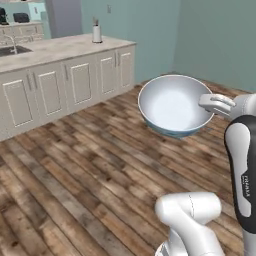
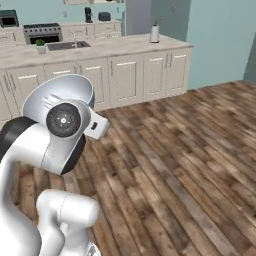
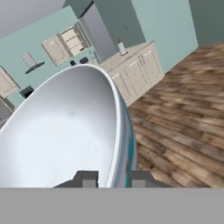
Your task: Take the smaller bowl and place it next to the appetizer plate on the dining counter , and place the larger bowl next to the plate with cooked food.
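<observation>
Jaws nearly closed on larger bowl (image 3: pixel 65 131) rim.

The arm is raised, its claw (image 3: pixel 114 178) apparently clamped, one fingertip either side of a rim.

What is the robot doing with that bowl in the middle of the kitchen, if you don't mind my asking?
The robot's hand is shut on the rim of the larger bowl, one finger inside the glossy white interior and one against the light blue outside. The bowl hangs in the air above the wooden floor, tilted, some way from the white-cabinet worktop. No plate or dining counter is in sight, so the bowl looks to be in transit, not yet placed.
</observation>
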Controlling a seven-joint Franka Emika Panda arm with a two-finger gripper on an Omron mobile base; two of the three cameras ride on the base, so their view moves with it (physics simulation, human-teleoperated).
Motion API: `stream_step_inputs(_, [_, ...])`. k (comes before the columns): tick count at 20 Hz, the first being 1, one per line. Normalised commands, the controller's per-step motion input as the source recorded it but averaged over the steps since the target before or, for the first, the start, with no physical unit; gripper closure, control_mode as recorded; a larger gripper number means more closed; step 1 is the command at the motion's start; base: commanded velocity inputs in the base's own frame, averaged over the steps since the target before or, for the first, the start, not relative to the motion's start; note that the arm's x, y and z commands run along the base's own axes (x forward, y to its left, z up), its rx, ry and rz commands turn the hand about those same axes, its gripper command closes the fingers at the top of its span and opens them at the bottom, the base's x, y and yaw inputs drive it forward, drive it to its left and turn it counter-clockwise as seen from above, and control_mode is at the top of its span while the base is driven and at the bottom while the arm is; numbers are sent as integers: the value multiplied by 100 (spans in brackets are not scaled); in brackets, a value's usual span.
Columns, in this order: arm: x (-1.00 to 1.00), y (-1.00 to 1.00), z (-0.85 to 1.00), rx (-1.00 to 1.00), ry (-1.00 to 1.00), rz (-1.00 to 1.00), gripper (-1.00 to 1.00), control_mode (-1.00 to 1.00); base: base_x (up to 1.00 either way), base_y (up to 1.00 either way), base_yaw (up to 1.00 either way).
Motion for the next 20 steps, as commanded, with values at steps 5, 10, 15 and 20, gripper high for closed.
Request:
stream_step_inputs(5, [0,0,0,0,0,0,100,100,71,15,45])
stream_step_inputs(10, [0,0,0,0,0,0,100,100,53,43,43])
stream_step_inputs(15, [0,0,0,0,0,0,100,100,54,32,46])
stream_step_inputs(20, [0,0,0,0,0,0,100,100,58,7,50])
